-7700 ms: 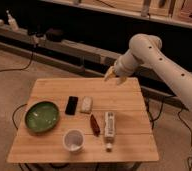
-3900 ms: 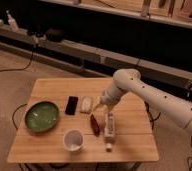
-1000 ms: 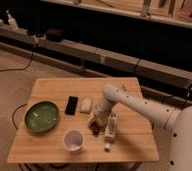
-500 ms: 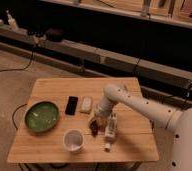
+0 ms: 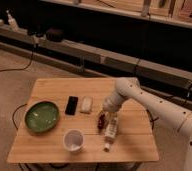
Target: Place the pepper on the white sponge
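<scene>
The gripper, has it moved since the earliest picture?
Yes. The gripper went from above the far right edge of the table down toward the front, and now sits at the pepper, beside the white bottle.

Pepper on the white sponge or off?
Off. The pepper is apart from the white sponge, beside the lying bottle, with the claw down over it.

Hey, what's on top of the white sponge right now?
Nothing: the top of the white sponge is bare. The pepper is off to its right, beside the white bottle, with the gripper down over it, hiding the pepper's upper end.
</scene>
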`<control>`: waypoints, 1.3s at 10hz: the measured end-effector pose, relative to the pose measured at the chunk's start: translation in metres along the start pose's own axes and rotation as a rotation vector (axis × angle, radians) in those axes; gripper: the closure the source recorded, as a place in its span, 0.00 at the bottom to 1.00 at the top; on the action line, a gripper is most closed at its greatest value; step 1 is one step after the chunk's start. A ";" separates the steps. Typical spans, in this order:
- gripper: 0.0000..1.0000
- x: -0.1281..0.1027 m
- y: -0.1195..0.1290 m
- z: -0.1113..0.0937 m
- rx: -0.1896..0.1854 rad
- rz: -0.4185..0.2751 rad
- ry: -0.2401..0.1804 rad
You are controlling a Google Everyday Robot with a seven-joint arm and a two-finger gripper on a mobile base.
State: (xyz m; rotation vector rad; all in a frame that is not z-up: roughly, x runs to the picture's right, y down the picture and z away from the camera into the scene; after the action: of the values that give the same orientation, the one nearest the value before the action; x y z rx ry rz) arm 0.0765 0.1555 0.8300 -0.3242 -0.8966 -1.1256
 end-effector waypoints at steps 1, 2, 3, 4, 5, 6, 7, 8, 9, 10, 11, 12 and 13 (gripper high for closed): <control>0.62 0.003 0.005 -0.008 0.002 0.013 0.013; 0.62 0.007 0.005 -0.015 0.014 0.013 0.026; 0.62 0.013 -0.001 -0.021 0.040 -0.010 0.041; 0.62 0.021 -0.007 -0.027 0.062 -0.036 0.053; 0.62 0.033 -0.017 -0.034 0.091 -0.076 0.072; 0.62 0.045 -0.028 -0.039 0.115 -0.123 0.086; 0.62 0.057 -0.040 -0.042 0.130 -0.169 0.095; 0.62 0.069 -0.050 -0.042 0.136 -0.212 0.098; 0.62 0.077 -0.056 -0.040 0.139 -0.228 0.099; 0.62 0.085 -0.064 -0.032 0.141 -0.244 0.094; 0.62 0.091 -0.072 -0.019 0.140 -0.255 0.086; 0.62 0.095 -0.082 -0.006 0.138 -0.264 0.077; 0.62 0.098 -0.092 0.006 0.137 -0.270 0.070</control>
State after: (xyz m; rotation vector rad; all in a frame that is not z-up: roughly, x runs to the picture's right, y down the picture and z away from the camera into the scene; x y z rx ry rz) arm 0.0061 0.0574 0.8891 -0.0509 -0.9694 -1.3076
